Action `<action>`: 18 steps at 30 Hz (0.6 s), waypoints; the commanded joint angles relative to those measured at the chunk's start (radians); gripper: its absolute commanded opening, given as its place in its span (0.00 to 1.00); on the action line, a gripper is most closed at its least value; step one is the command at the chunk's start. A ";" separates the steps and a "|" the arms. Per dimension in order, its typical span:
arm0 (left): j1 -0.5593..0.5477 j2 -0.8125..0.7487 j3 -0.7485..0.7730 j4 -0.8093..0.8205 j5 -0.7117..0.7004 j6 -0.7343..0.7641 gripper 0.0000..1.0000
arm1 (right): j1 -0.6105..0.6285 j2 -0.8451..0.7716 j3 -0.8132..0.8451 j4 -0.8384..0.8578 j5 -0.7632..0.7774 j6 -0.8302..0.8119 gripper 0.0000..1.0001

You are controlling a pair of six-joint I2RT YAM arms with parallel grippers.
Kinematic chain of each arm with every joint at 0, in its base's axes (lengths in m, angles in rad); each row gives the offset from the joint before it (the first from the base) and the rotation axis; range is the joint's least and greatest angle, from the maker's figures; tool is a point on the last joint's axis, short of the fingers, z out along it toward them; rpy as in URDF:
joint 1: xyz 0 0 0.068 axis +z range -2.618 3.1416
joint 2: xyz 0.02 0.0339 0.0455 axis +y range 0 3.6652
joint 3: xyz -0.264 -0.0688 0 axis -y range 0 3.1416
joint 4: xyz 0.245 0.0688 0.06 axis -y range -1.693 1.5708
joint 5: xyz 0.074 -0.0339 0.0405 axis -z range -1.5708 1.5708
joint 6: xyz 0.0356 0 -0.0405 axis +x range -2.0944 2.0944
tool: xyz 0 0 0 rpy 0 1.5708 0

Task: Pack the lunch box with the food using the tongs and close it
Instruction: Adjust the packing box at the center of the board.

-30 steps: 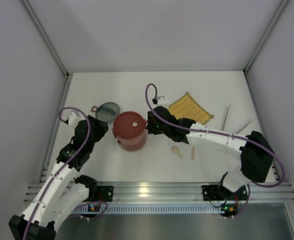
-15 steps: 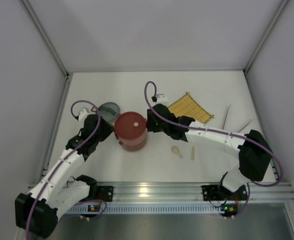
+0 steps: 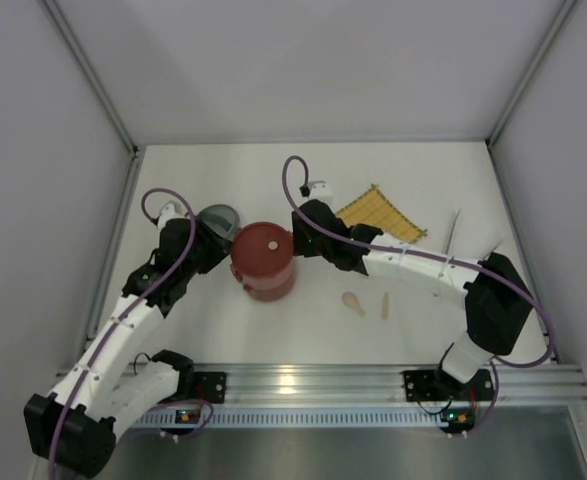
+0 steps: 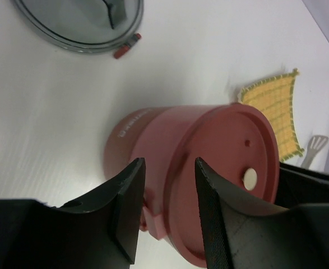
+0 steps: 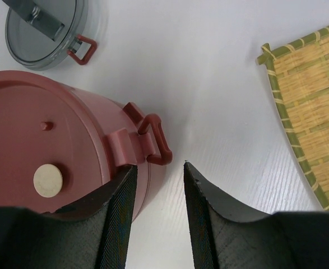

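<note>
Flanking the lidded lunch box [image 3: 264, 262], left of the desk's centre, the left gripper [image 4: 167, 168] and right gripper [image 5: 160, 167] hold fingers parted and empty, apparently aligned to grasp its side handles [image 5: 156, 140].

lunch box [image 3: 264, 262]: maroon plastic, smooth, satin sheen. mat [image 3: 379, 216]: woven straw-like slats, rough, matt. grey lid [image 3: 218, 220]: smooth glossy plastic. table [image 3: 303, 320]: white, smooth, faint sheen. right gripper [image 5: 160, 166]: black matt pads [image 5: 118, 224], finely ribbed.
</note>
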 commanded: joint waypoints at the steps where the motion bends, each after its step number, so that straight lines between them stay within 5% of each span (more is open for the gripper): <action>1: -0.009 0.016 0.061 -0.036 0.127 0.033 0.46 | -0.014 0.028 0.063 0.036 0.010 0.010 0.39; 13: -0.009 -0.088 0.004 0.003 0.109 0.023 0.43 | -0.018 0.033 0.054 0.041 0.004 0.016 0.39; 18: -0.009 -0.010 0.050 -0.024 0.136 0.034 0.42 | -0.018 -0.003 0.023 0.036 0.005 0.018 0.40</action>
